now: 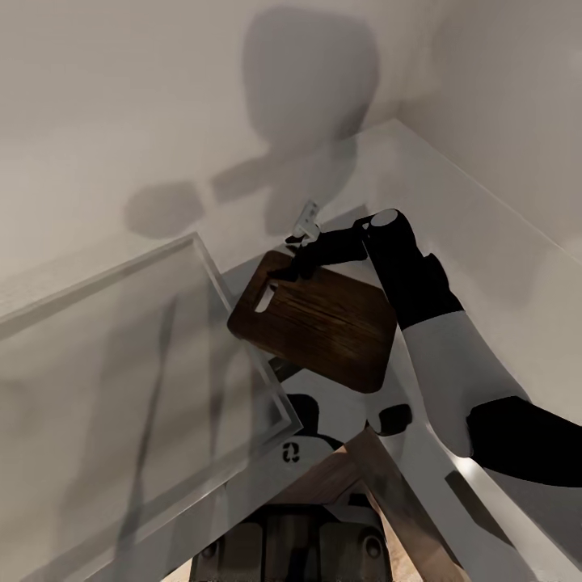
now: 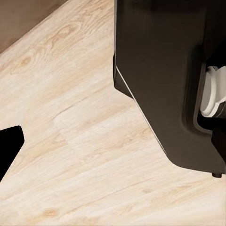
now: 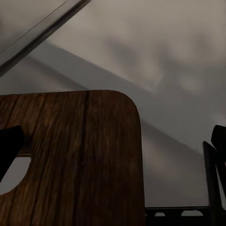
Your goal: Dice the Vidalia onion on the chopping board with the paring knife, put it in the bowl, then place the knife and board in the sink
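The dark brown chopping board (image 1: 323, 325) rests tilted over the glossy grey countertop (image 1: 517, 307). My right gripper (image 1: 296, 263) is open at its slotted end, next to the oval hole. In the right wrist view the board (image 3: 89, 160) lies between the two dark fingers (image 3: 8, 147), with its rounded corner and part of the slot showing. The small angular pale piece is part of my right gripper's wrist; I cannot make out a sink basin. One black fingertip (image 2: 9, 147) of my left gripper hangs over pale wood floor with nothing against it. The onion, paring knife and bowl are out of view.
A glossy grey slab with a raised rim (image 1: 137, 364) lies left of the board. White walls meet in a corner (image 1: 396, 121) behind the counter. My dark base (image 2: 165, 80) stands on the wood floor (image 2: 80, 141) close to the left hand.
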Controlling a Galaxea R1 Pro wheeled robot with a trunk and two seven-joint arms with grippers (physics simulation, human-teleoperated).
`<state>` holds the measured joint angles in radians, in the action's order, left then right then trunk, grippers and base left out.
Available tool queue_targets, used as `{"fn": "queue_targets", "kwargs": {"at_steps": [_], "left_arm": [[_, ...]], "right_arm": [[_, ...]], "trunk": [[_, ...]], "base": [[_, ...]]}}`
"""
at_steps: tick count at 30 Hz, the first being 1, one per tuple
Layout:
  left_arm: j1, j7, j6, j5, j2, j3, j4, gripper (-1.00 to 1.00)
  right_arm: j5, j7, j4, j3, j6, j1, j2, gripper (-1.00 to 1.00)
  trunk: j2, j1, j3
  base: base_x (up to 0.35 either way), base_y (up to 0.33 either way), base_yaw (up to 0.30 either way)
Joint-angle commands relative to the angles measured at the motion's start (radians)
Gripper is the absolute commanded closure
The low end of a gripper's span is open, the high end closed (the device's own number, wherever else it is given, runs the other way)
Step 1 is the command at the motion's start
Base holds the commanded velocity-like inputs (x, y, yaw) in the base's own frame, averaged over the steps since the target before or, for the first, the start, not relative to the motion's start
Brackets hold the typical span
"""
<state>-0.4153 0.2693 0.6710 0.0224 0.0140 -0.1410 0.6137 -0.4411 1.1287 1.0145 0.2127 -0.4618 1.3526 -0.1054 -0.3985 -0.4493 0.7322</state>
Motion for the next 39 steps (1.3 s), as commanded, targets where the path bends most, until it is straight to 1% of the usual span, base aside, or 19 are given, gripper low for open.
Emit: {"fn": "queue_targets", "kwargs": {"at_steps": [1, 28, 39], "left_arm": [[0.000, 0.007, 0.001, 0.002, -0.001, -0.005, 0.001, -1.00], [0.000, 0.007, 0.001, 0.002, 0.000, -0.006, 0.001, -1.00], [0.000, 0.007, 0.001, 0.002, -0.001, -0.007, 0.001, -1.00]], "right_arm": [[-0.007, 0.005, 0.001, 0.000, -0.008, 0.000, 0.000, -1.00], [-0.007, 0.006, 0.001, 0.005, -0.005, -0.006, -0.002, -1.00], [-0.007, 0.006, -0.001, 0.005, -0.006, -0.028, 0.001, -1.00]], "trunk": [[-0.002, -0.001, 0.002], [-0.002, -0.001, 0.005], [-0.002, -0.001, 0.005]], "base": [[0.000, 0.000, 0.000], [0.000, 0.000, 0.000], [0.000, 0.000, 0.000]]}}
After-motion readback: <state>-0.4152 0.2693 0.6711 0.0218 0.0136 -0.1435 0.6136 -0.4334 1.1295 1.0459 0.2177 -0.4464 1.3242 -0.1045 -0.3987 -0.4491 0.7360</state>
